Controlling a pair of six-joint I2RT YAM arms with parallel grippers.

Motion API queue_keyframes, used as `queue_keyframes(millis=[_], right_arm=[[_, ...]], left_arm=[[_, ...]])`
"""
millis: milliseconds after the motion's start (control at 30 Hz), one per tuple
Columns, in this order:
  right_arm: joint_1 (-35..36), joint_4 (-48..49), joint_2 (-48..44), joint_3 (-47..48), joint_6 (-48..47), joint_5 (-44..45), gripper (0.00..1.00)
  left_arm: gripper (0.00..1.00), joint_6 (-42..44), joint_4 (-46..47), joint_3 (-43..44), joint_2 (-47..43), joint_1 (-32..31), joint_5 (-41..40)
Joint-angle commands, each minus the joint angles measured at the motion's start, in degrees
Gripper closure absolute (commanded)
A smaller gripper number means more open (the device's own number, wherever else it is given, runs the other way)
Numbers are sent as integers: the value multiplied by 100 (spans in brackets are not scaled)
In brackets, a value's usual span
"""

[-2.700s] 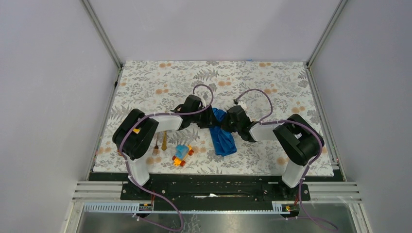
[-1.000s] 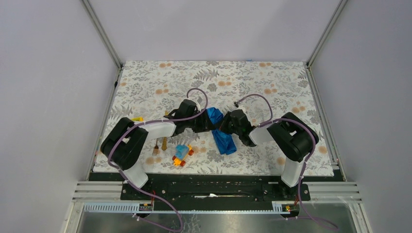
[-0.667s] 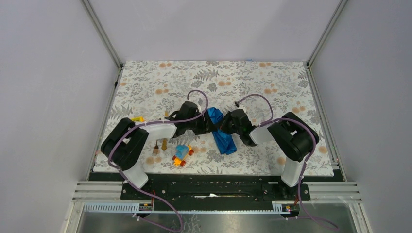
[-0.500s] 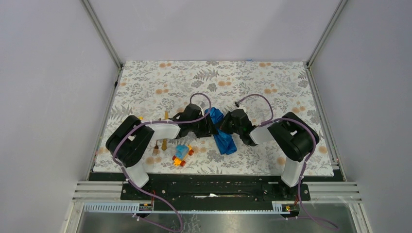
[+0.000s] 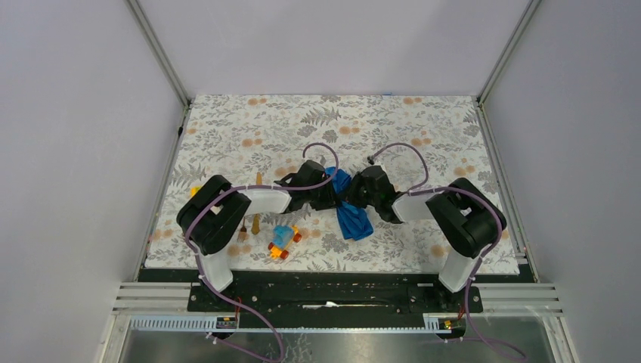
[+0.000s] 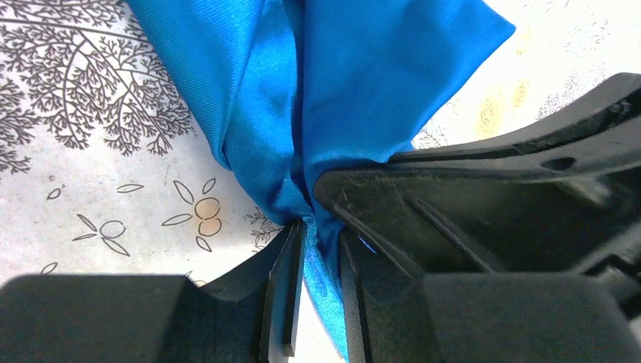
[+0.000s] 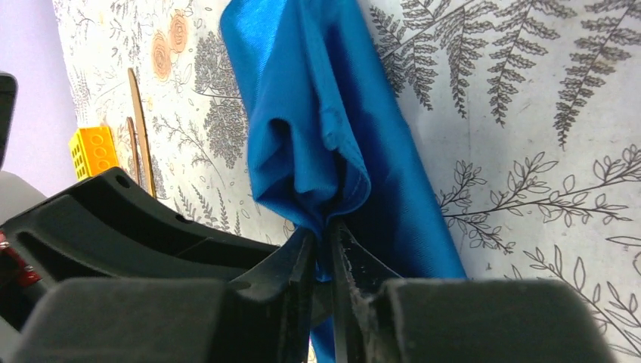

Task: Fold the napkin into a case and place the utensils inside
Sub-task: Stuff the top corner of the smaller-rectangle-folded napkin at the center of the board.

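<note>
Right hand grips napkin [image 5: 354,219] — left hand [image 6: 314,242] closing on it; floral mat [image 5: 249,128] (pale walls [image 5: 325,45]).

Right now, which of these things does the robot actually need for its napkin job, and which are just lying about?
Needed: blue napkin; golden utensils.
Lying about: toy car; yellow block.

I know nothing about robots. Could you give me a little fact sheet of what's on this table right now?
Cloth: blue napkin, bunched up, not folded into a case
Left pincer: closing on the napkin
Right pincer: shut on the napkin, close beside the left one
Cutlery: fork and knife on the table, left of the napkin, outside it
Other things: toy car, yellow block
</note>
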Motion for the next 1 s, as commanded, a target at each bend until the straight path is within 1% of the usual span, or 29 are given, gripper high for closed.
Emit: queue_keyframes(millis=[0,100,167,233,300,333,433,533,633,767,900,967], right_arm=[[76,-1059,-493,411,-470,-319,78],[67,-1597,-802,518,-716,-286,67],[21,-1945,-1038,582,-967,-209,58],[-106,-2251,-1263,643,-1217,-212,47],[-328,-2369,-1450,655,-1454,-362,33],[-463,-2397,-1491,685,-1591,-525,28],[-735,-2438,-1364,908,-2103,-934,17],[-874,-2443,-1054,1199,-2321,-1292,16],[-972,-2085,-832,1236,-2402,-1392,16],[-995,-1951,-396,1513,-2501,-1731,26],[-997,-1885,-280,1594,-2548,-1629,41],[-1002,-1901,-268,1638,-2553,-1576,43]], left_arm=[[70,171,-552,-139,496,-20,-732],[72,153,-497,-213,603,-19,-727],[73,136,-458,-258,635,-5,-701],[74,143,-431,-276,626,-2,-675],[74,146,-423,-271,602,0,-667],[75,145,-420,-281,577,-7,-667],[75,143,-388,-299,514,-9,-645],[75,137,-386,-305,507,-10,-630],[75,147,-398,-275,502,-5,-593],[75,152,-401,-279,463,-11,-581],[76,164,-429,-275,423,-20,-585],[76,162,-435,-270,406,-28,-589]])
